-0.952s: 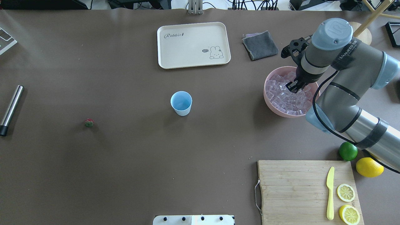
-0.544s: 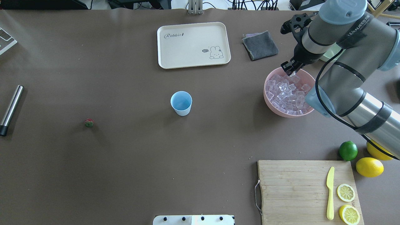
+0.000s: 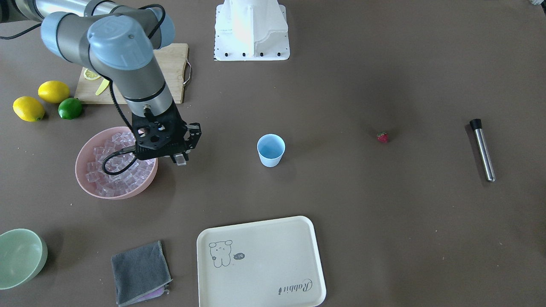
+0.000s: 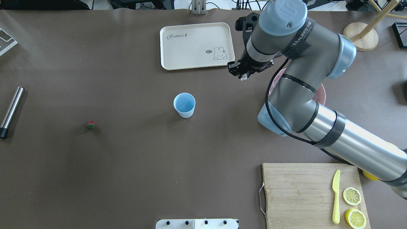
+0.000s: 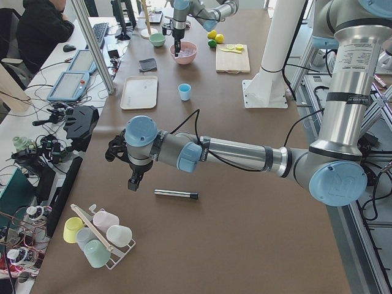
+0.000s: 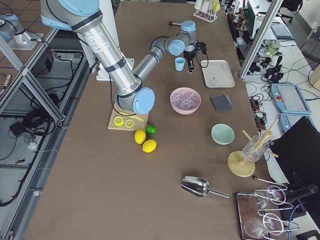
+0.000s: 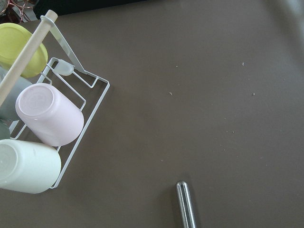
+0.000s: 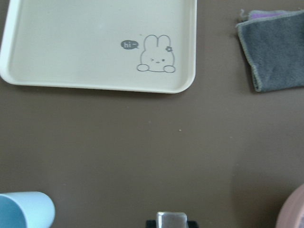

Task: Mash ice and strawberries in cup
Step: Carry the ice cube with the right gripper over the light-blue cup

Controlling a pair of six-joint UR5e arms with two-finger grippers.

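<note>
My right gripper is shut on one clear ice cube and hangs above the table between the pink bowl and the light blue cup. More ice fills that bowl. The cup stands upright at mid-table and looks empty. Far off on the left side lies the small red strawberry. My left gripper shows only in the exterior left view, above a metal muddler; I cannot tell if it is open or shut.
A cream rabbit tray and grey cloth lie beyond the cup. A cutting board with a yellow knife and lemon slices, a lime, lemons and a green bowl sit on the right side. A cup rack is near the left wrist.
The right gripper rose out of the pink bowl with an ice cube and swung left past the bowl's rim toward the cup. Cup and strawberry have not moved.
</note>
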